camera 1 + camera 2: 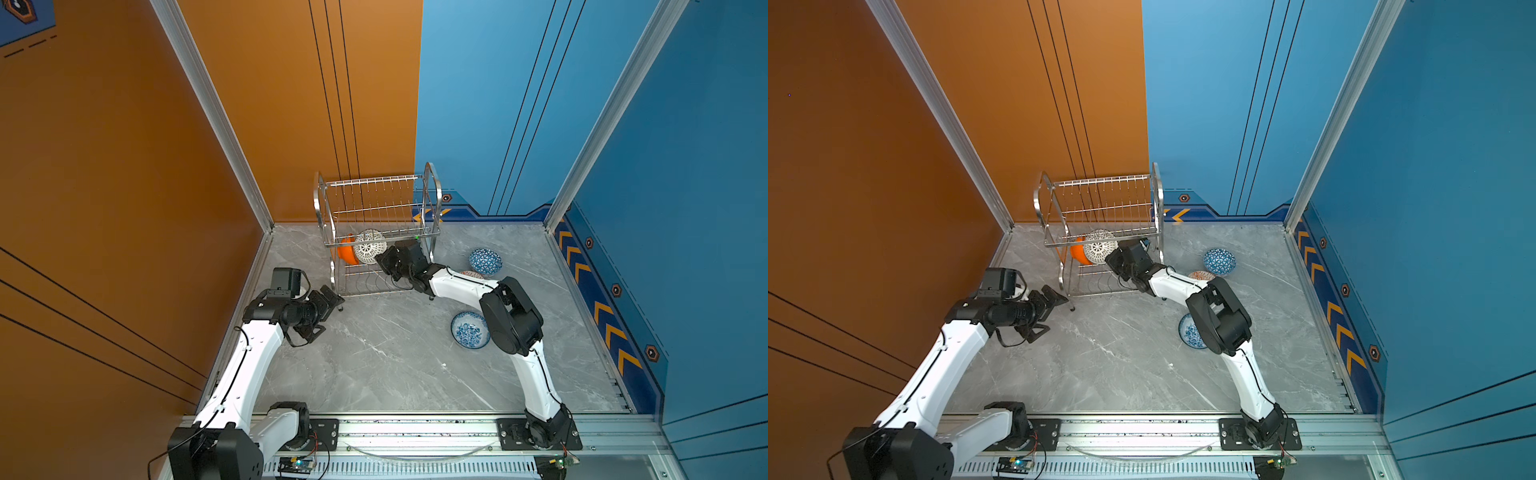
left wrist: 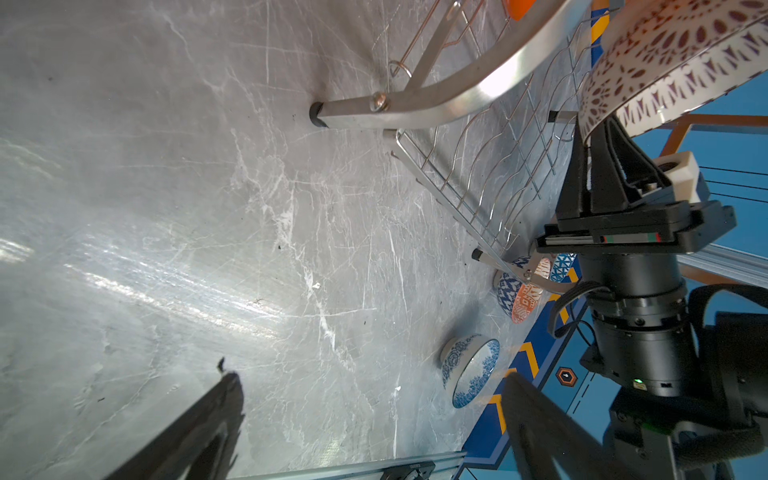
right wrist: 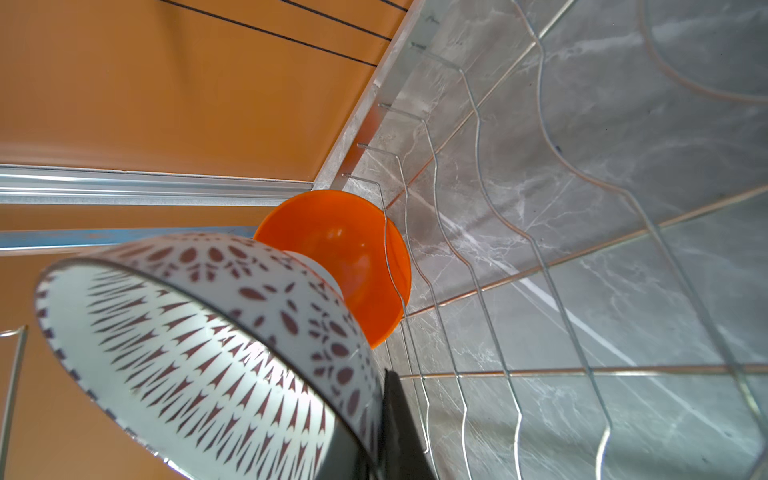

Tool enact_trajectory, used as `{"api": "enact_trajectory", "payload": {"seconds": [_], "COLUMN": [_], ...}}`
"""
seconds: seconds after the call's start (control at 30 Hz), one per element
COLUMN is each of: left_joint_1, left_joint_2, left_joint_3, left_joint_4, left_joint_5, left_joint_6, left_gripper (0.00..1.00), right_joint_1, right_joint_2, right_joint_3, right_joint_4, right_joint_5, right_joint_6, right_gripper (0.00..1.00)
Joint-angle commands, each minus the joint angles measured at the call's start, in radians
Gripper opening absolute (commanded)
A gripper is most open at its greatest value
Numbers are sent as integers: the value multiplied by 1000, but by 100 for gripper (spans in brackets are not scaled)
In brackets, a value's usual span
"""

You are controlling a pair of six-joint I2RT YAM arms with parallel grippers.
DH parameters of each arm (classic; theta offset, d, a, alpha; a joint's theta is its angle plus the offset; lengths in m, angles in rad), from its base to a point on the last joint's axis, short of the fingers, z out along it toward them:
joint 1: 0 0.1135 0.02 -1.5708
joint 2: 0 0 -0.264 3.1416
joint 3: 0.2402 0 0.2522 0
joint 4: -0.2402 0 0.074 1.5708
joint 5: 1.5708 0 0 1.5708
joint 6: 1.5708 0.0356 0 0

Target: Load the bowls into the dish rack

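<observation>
Lower shelf of the dish rack (image 1: 376,216): the left end is filled by the orange bowl (image 1: 345,252) and the lattice bowl (image 1: 369,248), and the front opening is crossed by the right arm (image 1: 457,286), whose right gripper (image 1: 381,261) is clamped on the lattice bowl's rim. The rack's front-left leg is crowded by the left gripper (image 1: 331,314), jaws spread wide. Free passage is offered over the bare middle and near side of the table (image 1: 374,365); the right side is obstructed by the triangle bowl (image 1: 485,262), orange-white bowl (image 1: 471,274) and floral bowl (image 1: 468,331).

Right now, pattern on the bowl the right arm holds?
The bowl is white with dark lattice; best in right wrist view.
</observation>
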Motion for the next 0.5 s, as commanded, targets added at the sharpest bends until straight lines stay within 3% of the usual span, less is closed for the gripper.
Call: {"api": "enact_trajectory", "payload": {"seconds": [0.0, 0.47], "left_joint_1": [-9, -27], "left_joint_2": [-1, 18], "left_joint_3": [-10, 6], "left_joint_4": [-21, -11], "left_joint_5": [-14, -22], "left_joint_6": [19, 16], "left_gripper": [98, 98], "right_joint_1": [5, 41], "right_joint_2": [-79, -276], "right_joint_3": [-6, -201], "right_joint_4": [39, -7], "right_joint_5": [-6, -10], "right_joint_6": [-29, -42], "right_gripper": [0, 0]}}
